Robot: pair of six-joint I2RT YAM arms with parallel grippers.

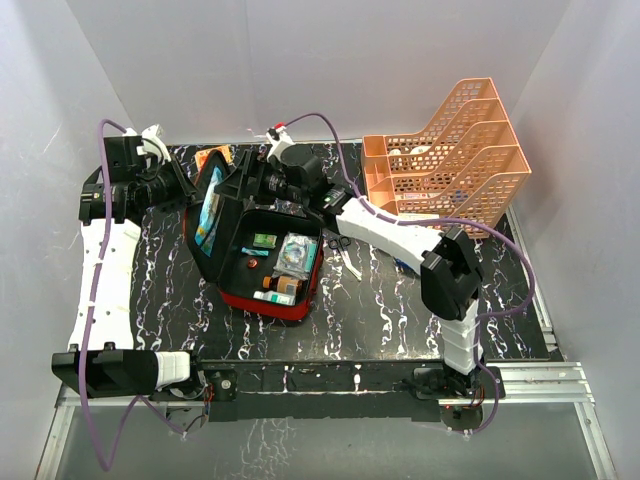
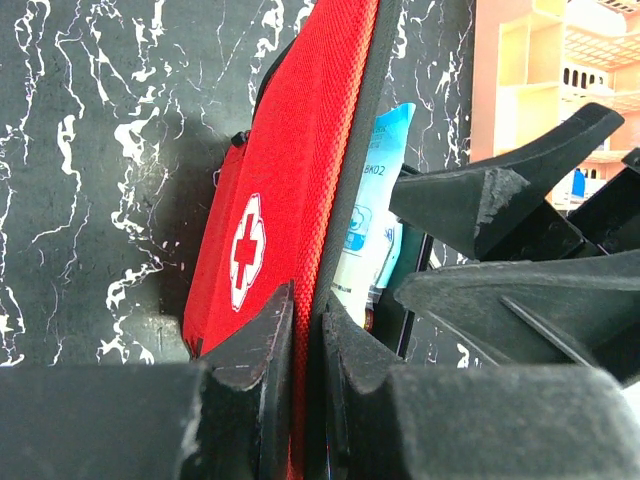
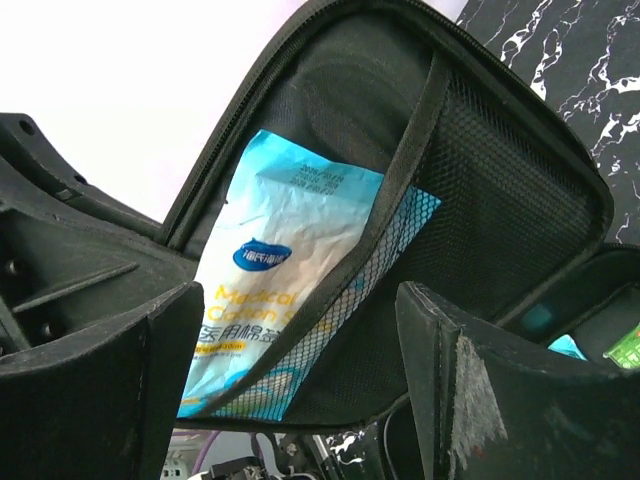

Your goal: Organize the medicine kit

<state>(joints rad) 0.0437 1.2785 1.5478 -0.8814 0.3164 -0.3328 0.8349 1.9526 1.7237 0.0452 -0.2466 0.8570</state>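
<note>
Clamping the left end effector (image 2: 305,312) tight on the raised lid edge of the red medicine kit (image 2: 285,180), sitting open on the black marbled worktop (image 1: 380,310). Holding the right end effector (image 3: 298,300) spread apart, facing a blue packet (image 3: 285,250) in the lid's mesh pocket (image 3: 480,180).

Left arm (image 1: 105,260) stretched forward, jaws pinched nearly closed, right arm (image 1: 385,230) angled left, jaws spread wide.
</note>
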